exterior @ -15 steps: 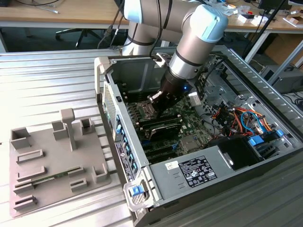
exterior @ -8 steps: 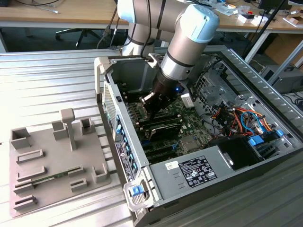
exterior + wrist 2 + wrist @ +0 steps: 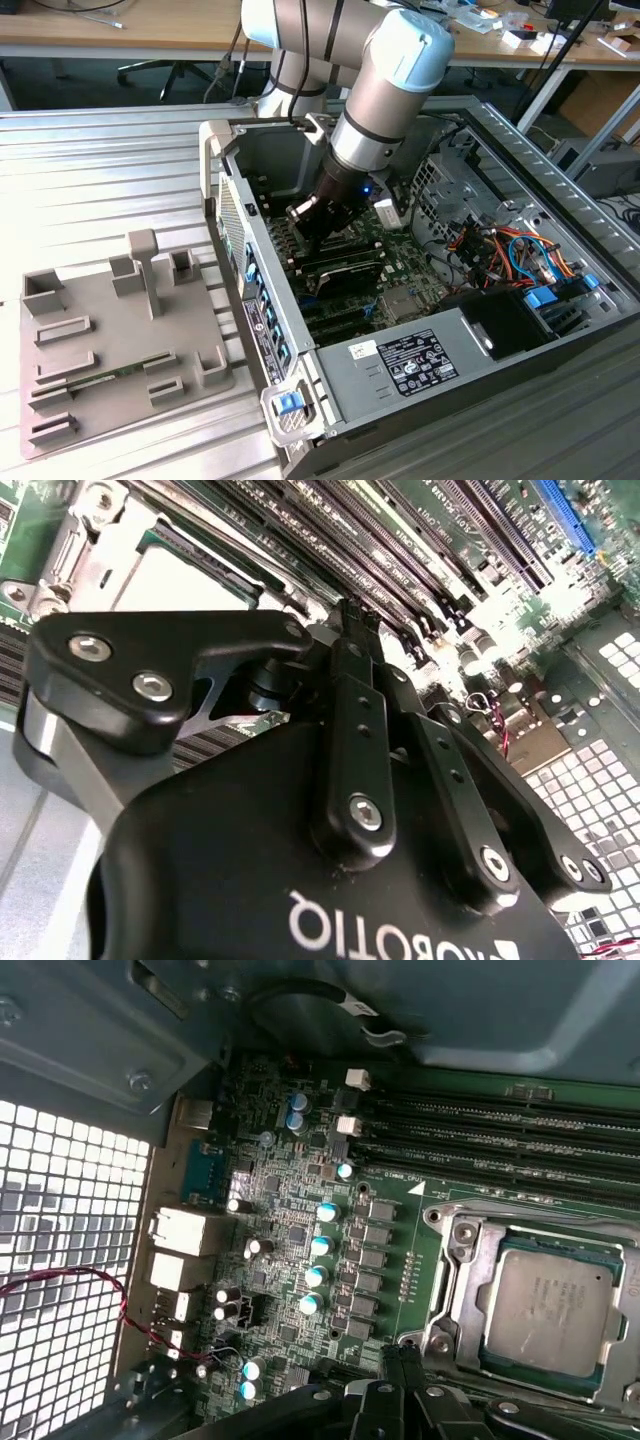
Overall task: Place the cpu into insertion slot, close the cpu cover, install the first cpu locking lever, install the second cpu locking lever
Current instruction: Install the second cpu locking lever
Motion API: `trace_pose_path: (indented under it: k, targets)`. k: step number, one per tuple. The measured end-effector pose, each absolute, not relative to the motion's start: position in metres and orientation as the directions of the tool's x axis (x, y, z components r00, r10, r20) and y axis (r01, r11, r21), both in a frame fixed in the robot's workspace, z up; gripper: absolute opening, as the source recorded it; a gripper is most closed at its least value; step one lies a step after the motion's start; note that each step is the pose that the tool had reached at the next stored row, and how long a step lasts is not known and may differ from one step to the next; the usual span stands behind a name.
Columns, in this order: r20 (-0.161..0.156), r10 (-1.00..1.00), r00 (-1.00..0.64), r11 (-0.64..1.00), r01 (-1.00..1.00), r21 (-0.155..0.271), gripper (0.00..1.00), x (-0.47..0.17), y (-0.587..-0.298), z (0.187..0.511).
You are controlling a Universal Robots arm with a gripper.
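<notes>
Already the cpu [image 3: 545,1310] sits in its socket, the cover [image 3: 470,1260] framing it flat. Just beside it hangs the pincer [image 3: 350,615], fingers pressed together, holding nothing, seemingly poised for the levers.

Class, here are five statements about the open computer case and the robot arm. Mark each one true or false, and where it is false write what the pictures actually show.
1. The cpu already lies in its socket on the motherboard. True.
2. The cpu cover frames the chip, whose metal top shows through its window. True.
3. The gripper carries the cpu between its fingers. False: nothing is seen between them; the chip sits in the socket.
4. The arm hangs over the grey fixture plate beside the case. False: it reaches down into the open computer case.
5. The fixture plate lies on the exterior view's left of the case. True.
</notes>
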State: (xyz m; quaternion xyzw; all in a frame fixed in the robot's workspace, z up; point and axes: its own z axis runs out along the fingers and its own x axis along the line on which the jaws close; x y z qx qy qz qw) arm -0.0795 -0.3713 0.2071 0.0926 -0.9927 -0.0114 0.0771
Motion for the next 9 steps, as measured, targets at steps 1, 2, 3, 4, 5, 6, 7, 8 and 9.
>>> trace_pose_path:
  k: [1, 2, 3, 4, 5, 6, 7, 8, 9]
  targets:
    - [0.151, -0.190, -0.970, 0.982, -0.186, 0.037, 0.11, -0.0795, -0.3680, 0.2067]
    - [0.151, -0.191, -0.970, 0.982, -0.187, 0.037, 0.11, -0.0795, -0.3672, 0.2065]
    - [0.151, -0.192, -0.970, 0.981, -0.189, 0.038, 0.11, -0.0795, -0.3666, 0.2064]
    - [0.150, -0.194, -0.969, 0.981, -0.190, 0.038, 0.11, -0.0794, -0.3660, 0.2061]
    - [0.150, -0.196, -0.969, 0.981, -0.192, 0.038, 0.11, -0.0794, -0.3655, 0.2058]
    - [0.150, -0.197, -0.969, 0.980, -0.193, 0.038, 0.11, -0.0794, -0.3654, 0.2057]
    - [0.150, -0.199, -0.968, 0.980, -0.196, 0.039, 0.11, -0.0795, -0.3653, 0.2053]
    - [0.150, -0.202, -0.968, 0.979, -0.198, 0.039, 0.11, -0.0796, -0.3653, 0.2049]
    - [0.150, -0.203, -0.968, 0.979, -0.199, 0.039, 0.11, -0.0796, -0.3653, 0.2046]
